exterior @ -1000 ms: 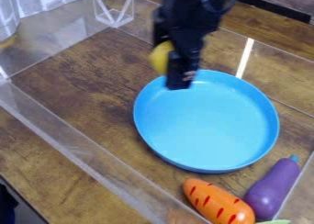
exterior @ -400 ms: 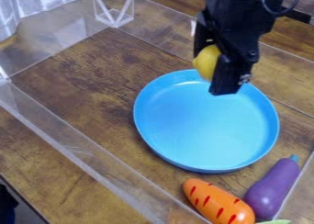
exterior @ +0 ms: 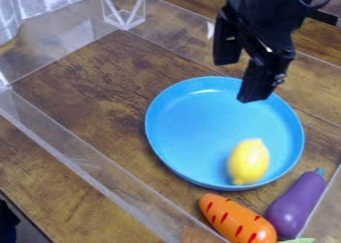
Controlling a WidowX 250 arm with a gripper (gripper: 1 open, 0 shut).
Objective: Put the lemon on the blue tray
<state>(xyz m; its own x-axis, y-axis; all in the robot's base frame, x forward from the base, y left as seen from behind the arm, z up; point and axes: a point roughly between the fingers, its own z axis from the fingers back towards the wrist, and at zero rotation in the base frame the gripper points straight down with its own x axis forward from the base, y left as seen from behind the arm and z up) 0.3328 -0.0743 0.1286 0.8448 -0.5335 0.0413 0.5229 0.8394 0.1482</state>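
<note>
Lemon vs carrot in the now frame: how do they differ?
Colour: the lemon is plain bright yellow; the carrot is orange with darker stripes.
Shape: the lemon is a short rounded oval; the carrot is longer and tapered.
Place: the lemon lies inside the blue tray, near its lower right rim; the carrot lies on the wooden table, outside the tray beside the purple eggplant.
Shared: both are small toy foods, and neither is held.

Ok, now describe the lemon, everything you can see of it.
The lemon is a small, smooth, bright-yellow toy fruit, oval with slightly tapered ends, and looks like glossy plastic. It lies on its side inside the blue tray, in the part nearest the camera and toward the right, close to the rim. Only the tray touches it. The gripper hangs above with its jaws open, clear of it. The carrot and eggplant sit outside the tray, apart from it.
</note>
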